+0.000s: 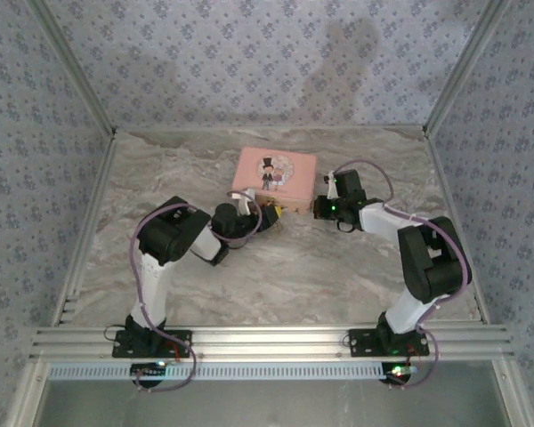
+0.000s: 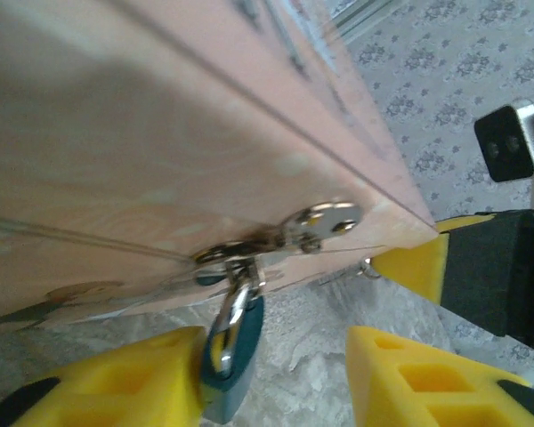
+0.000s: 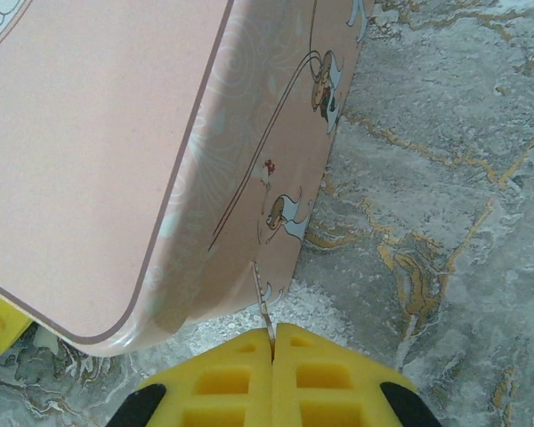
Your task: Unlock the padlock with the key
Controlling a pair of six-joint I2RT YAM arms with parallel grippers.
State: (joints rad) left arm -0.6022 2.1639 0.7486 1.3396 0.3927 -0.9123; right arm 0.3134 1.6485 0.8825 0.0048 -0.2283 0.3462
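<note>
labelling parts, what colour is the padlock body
The body of the padlock is dark teal, clearest in the left wrist view.

Overhead view, wrist close-ups share pink box [image 3: 98,151]

The padlock [image 2: 231,351] hangs from the pink box [image 2: 116,160] clasp [image 2: 316,222], inside the parted left tool [image 2: 276,351], seemingly touching one finger [image 2: 116,387].

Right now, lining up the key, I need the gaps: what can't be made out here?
Keyhole of the padlock: left wrist view, its underside faces away.
Head of the key: right wrist view, buried in the shut right gripper.
Key tip: top view, too small.
</note>
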